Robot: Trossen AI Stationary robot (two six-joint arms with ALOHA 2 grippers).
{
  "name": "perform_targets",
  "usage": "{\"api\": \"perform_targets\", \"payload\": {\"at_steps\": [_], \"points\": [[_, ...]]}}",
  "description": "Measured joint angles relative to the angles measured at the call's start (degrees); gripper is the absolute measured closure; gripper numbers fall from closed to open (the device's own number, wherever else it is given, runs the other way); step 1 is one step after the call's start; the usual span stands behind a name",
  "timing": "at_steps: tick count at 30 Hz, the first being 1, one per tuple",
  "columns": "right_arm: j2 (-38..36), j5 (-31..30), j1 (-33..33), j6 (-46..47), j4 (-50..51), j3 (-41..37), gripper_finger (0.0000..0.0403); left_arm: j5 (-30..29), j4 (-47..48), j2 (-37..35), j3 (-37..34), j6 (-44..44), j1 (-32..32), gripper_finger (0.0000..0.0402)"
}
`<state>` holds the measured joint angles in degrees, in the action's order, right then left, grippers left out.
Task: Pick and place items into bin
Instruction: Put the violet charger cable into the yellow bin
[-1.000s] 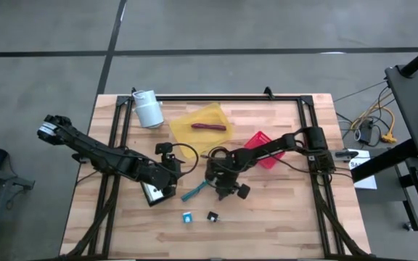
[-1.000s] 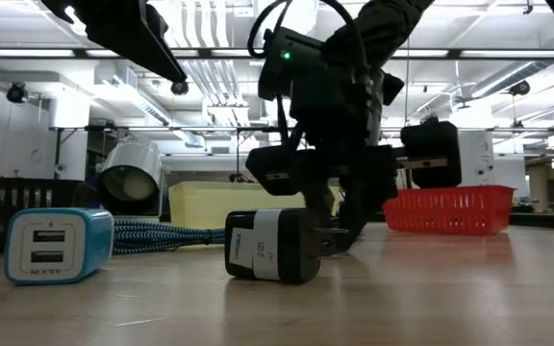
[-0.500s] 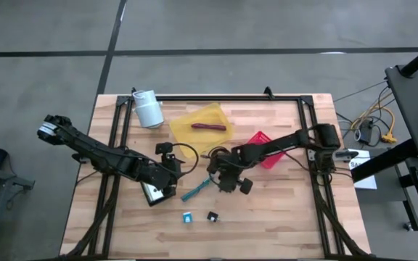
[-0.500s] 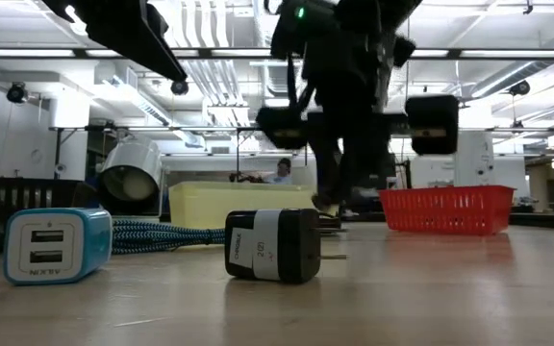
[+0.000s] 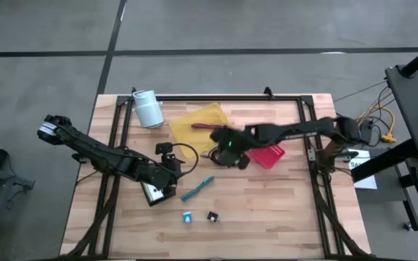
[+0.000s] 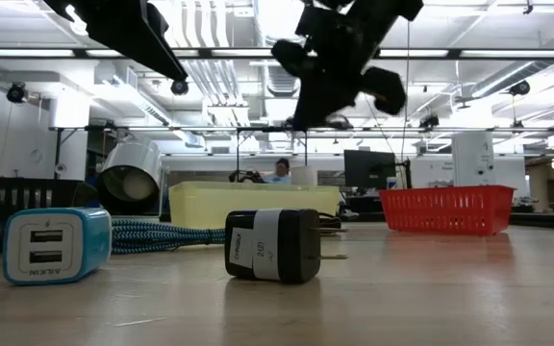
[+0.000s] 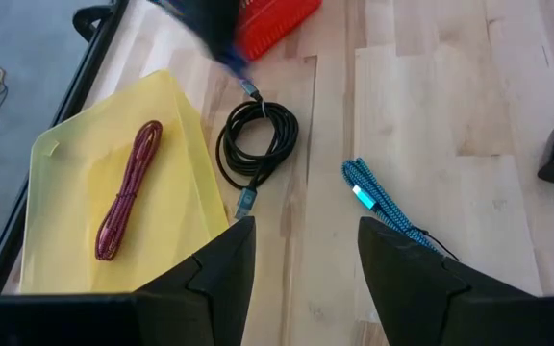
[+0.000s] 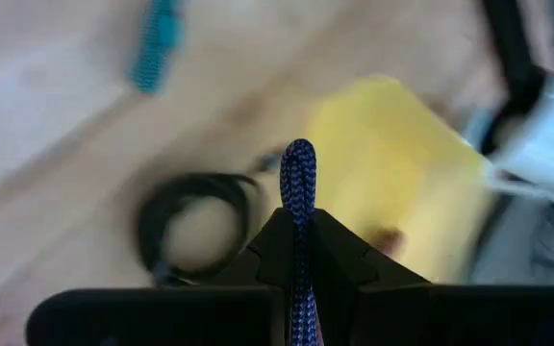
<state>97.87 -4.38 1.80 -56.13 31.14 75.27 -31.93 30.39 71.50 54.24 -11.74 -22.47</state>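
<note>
I have the right gripper (image 5: 227, 143) mid-frame in the high view, raised off the bench (image 5: 281, 210) between the yellow tray (image 5: 194, 116) and red basket (image 5: 271, 154), jaws clamped on a blue braided cable (image 8: 299, 183). The left gripper (image 7: 301, 259) sits lower left of centre, jaws parted with nothing between them. A teal cable (image 5: 197, 188), black coil (image 7: 258, 144), blue charger (image 6: 56, 245) and black charger (image 6: 272, 245) lie on the bench

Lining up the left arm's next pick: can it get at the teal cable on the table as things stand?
Probably yes. The left gripper is open, and the teal cable lies flat just ahead of it with nothing between them. The right gripper is off by the yellow tray.
</note>
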Motion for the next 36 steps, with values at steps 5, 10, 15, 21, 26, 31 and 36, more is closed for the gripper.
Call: {"api": "perform_targets", "payload": {"at_steps": [5, 10, 15, 21, 26, 31, 36], "points": [[-2.6, 15.6, 8.0, 0.5, -2.0, 2.2, 0.039, 0.0, 0.1, 0.1, 0.0, 0.0, 0.0, 0.0233], [-1.8, 36.0, 17.3, 7.1, -13.1, 2.3, 0.039, 0.0, 0.1, 0.1, -0.1, 0.0, 0.0, 0.0233], [2.4, 44.9, 23.9, 27.6, -28.4, 2.2, 0.039, 0.0, 0.0, 0.1, -0.1, 0.0, 0.0, 0.0233], [7.3, 47.3, 27.4, 44.0, -39.8, 2.2, 0.039, 0.0, 0.0, 0.2, -0.1, 0.0, 0.0, 0.0233], [9.3, 46.4, 28.3, 44.2, -40.7, 2.2, 0.039, 0.0, 0.0, 0.4, -0.1, 0.0, 0.0, 0.0233], [9.7, 46.4, 28.3, 44.1, -40.5, 2.2, 0.0386, 0.0, 0.0, 0.4, -0.2, 0.0, 0.0, 0.0233], [9.7, 46.3, 28.2, 44.2, -40.6, 2.2, 0.035, 0.0, 0.0, 0.4, -0.2, -0.1, 0.0, 0.0233]]}}
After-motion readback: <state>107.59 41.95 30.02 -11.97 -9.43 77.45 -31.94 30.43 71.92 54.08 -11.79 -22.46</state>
